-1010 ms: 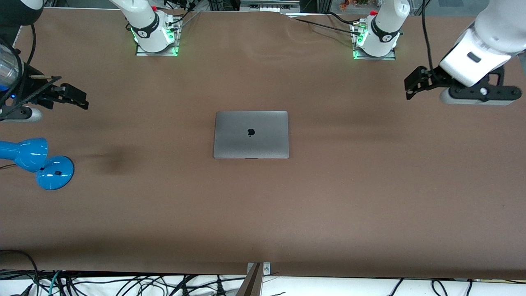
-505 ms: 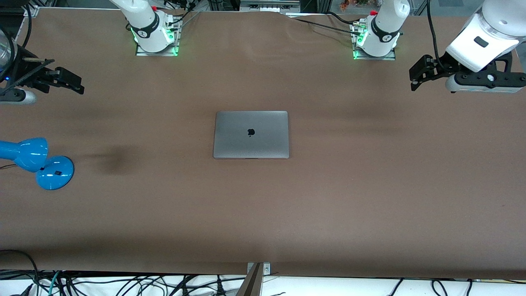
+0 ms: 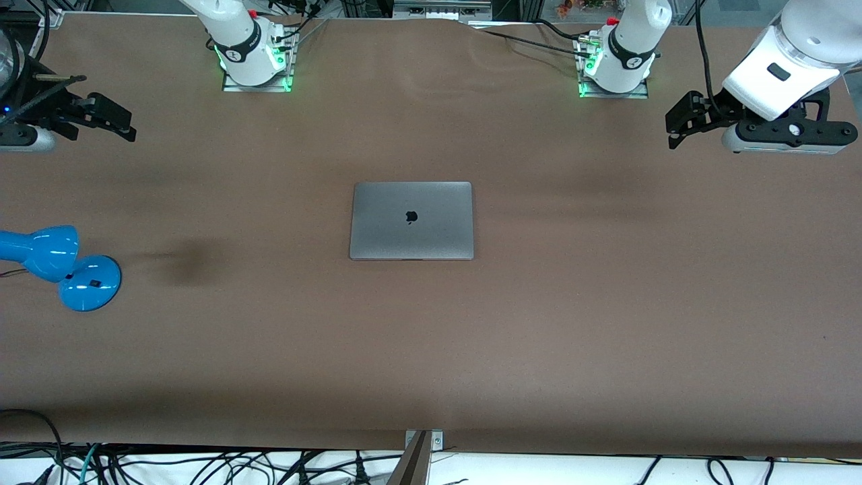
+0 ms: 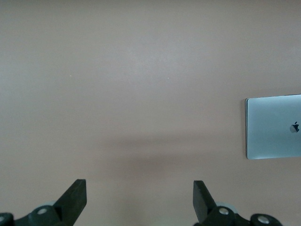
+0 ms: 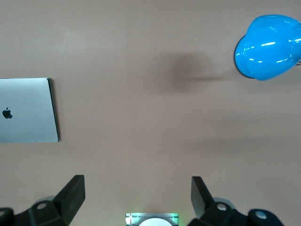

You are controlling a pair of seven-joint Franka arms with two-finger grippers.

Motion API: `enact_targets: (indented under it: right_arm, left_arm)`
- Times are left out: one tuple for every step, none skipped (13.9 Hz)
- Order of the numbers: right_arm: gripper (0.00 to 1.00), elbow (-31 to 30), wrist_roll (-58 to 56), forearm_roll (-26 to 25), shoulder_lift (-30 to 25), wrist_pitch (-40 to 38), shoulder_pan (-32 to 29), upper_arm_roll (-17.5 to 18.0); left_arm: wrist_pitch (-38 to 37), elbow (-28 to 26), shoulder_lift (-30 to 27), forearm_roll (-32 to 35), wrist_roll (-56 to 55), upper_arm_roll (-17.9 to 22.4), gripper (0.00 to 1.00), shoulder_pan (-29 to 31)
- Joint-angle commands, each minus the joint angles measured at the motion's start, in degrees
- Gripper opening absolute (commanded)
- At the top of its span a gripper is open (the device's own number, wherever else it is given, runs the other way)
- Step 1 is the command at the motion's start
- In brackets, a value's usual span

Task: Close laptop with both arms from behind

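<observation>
both tools barely shifted | laptop (image 3: 411, 220) shut flat mid-worktop (image 3: 606, 323) | left tool (image 3: 679, 124) and right tool (image 3: 114, 122) wide open, empty, over worktop ends

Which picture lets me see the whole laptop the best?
The front view: the whole laptop shows there, shut flat in the middle of the table, logo up, with nothing over it. The left wrist view catches only part of it at the picture's edge, and so does the right wrist view.
</observation>
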Motion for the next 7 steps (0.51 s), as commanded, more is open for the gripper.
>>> enact_targets:
  right_arm:
    - [1.00, -2.2, 0.0, -0.9, -1.9, -0.1, -0.9, 0.9]
    - [1.00, -2.1, 0.0, -1.0, -1.9, 0.0, -0.9, 0.9]
    - [1.00, -2.1, 0.0, -1.6, -1.9, 0.1, -0.9, 0.9]
    - [1.00, -2.1, 0.0, -1.6, -1.8, 0.5, -0.9, 0.9]
    - [1.00, -2.1, 0.0, -1.6, -1.8, 0.6, -0.9, 0.9]
    - [1.00, -2.0, 0.0, -1.6, -1.8, 0.7, -0.9, 1.0]
    - [1.00, -2.0, 0.0, -1.6, -1.8, 0.8, -0.9, 1.0]
  left_arm:
    - [0.6, -0.6, -0.6, -0.2, 0.2, -0.2, 1.00, -0.2]
    - [1.3, -1.2, -0.8, -0.2, 0.2, -0.4, 1.00, -0.2]
    - [2.7, -2.4, -0.8, -0.3, 0.2, -0.5, 1.00, 0.2]
    - [3.3, -3.3, -0.8, -2.1, 0.3, -0.4, 1.00, 0.4]
    - [3.7, -4.3, -0.9, -3.2, 0.2, -0.3, 1.00, 0.9]
    - [3.9, -4.9, -1.0, -3.2, 0.2, -0.4, 1.00, 1.0]
    - [3.6, -4.9, -0.9, -2.9, 0.2, -0.5, 1.00, 1.0]
